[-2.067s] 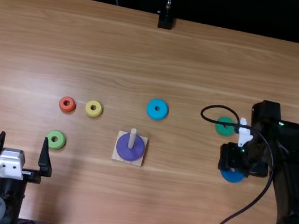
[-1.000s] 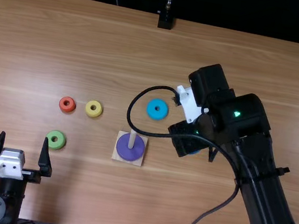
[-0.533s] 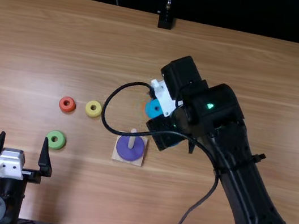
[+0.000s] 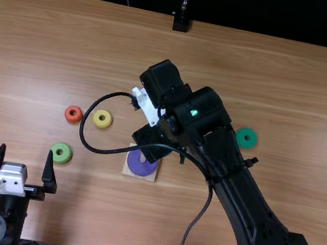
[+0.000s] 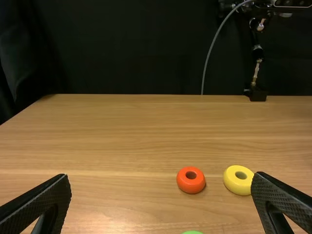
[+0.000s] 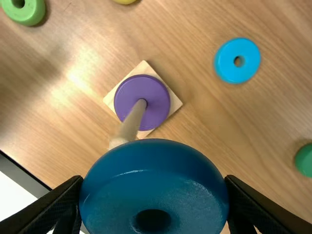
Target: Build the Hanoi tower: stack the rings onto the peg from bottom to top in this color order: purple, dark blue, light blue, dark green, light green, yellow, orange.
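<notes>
Over on the left, the left fingers (image 4: pixel 49 172) stand wide and empty, well apart from the peg. Into the middle: the peg (image 6: pixel 132 122) rises through the purple ring (image 6: pixel 158 100), long axis upright, pointing straight up off its base (image 6: pixel 176 104). And here's the dark blue ring (image 6: pixel 156 170), gripped in the right fingers (image 6: pixel 246 207), the right arm much the nearer! From those fingers the peg seems to lie slightly left, its tip by the ring's rim, so a small leftward shift looks due before lowering.
</notes>
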Action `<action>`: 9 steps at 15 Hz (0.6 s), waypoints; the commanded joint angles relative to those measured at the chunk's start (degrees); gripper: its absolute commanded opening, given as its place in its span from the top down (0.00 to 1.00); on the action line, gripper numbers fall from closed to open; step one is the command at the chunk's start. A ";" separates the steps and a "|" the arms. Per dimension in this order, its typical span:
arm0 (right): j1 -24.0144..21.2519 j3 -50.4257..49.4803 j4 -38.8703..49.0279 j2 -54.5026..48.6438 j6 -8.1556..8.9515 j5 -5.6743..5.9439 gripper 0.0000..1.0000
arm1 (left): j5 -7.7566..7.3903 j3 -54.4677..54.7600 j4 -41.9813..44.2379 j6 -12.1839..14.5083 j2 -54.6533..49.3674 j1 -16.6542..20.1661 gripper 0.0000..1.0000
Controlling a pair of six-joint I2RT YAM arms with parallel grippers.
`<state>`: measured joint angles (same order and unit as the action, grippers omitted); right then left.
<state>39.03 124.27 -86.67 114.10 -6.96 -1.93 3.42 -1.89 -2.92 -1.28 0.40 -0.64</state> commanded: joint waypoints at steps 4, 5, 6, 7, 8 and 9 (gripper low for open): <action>0.96 2.03 0.44 1.03 0.42 -0.60 1.00 | -0.99 1.89 -2.25 0.65 -0.40 0.56 0.00; 1.05 2.03 0.55 1.74 0.42 -0.60 1.00 | -0.99 1.89 -2.25 0.65 -0.40 0.56 0.00; 1.05 2.12 0.55 2.53 0.74 -0.60 1.00 | -0.99 1.89 -2.25 0.65 -0.40 0.56 0.00; 1.14 2.82 0.55 2.70 1.48 -0.70 1.00 | -0.99 1.89 -2.25 0.65 -0.40 0.56 0.00; 1.40 3.96 0.55 2.88 2.00 -0.70 1.00 | -0.99 1.89 -2.25 0.65 -0.40 0.56 0.00; 2.11 4.23 0.55 3.14 2.00 -0.70 1.00 | -0.99 1.89 -2.25 0.65 -0.40 0.56 0.00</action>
<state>39.81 126.45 -86.02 116.66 -5.72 -1.93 3.42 -1.89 -2.92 -1.30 0.43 -0.64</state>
